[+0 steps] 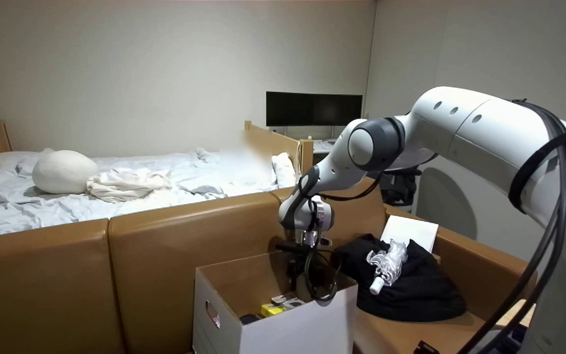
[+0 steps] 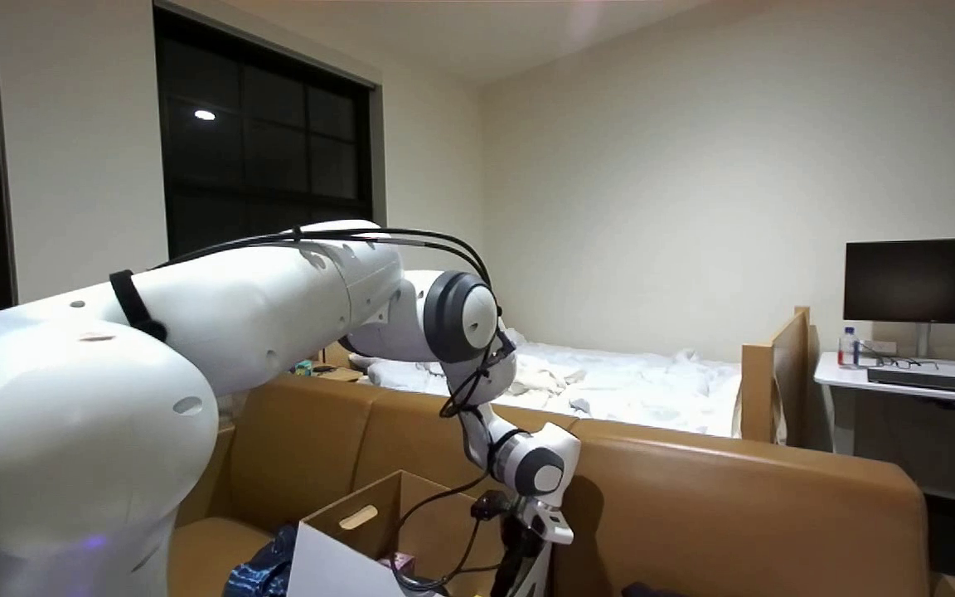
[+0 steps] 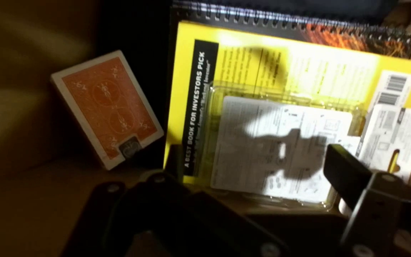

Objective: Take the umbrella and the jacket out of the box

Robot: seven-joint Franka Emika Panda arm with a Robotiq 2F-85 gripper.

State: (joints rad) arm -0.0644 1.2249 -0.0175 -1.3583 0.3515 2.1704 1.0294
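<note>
The white cardboard box (image 1: 297,332) stands on the brown sofa, and its wall also shows in an exterior view (image 2: 332,560). An umbrella (image 1: 389,263), clear and folded with a white handle, lies outside the box on a black cloth (image 1: 425,292). This cloth may be the jacket; I cannot tell for sure. My gripper points down at the box's inside, and its fingers are visible in both exterior views. In the wrist view my gripper (image 3: 257,155) is open and empty, its fingers apart above a clear plastic package (image 3: 280,150).
Inside the box are a yellow book (image 3: 244,67), a spiral notebook (image 3: 355,35) and an orange card pack (image 3: 111,107). The sofa backrest (image 1: 189,231) rises behind the box. A blue patterned cloth (image 2: 264,568) lies beside it. Black cables (image 1: 325,295) hang from the wrist.
</note>
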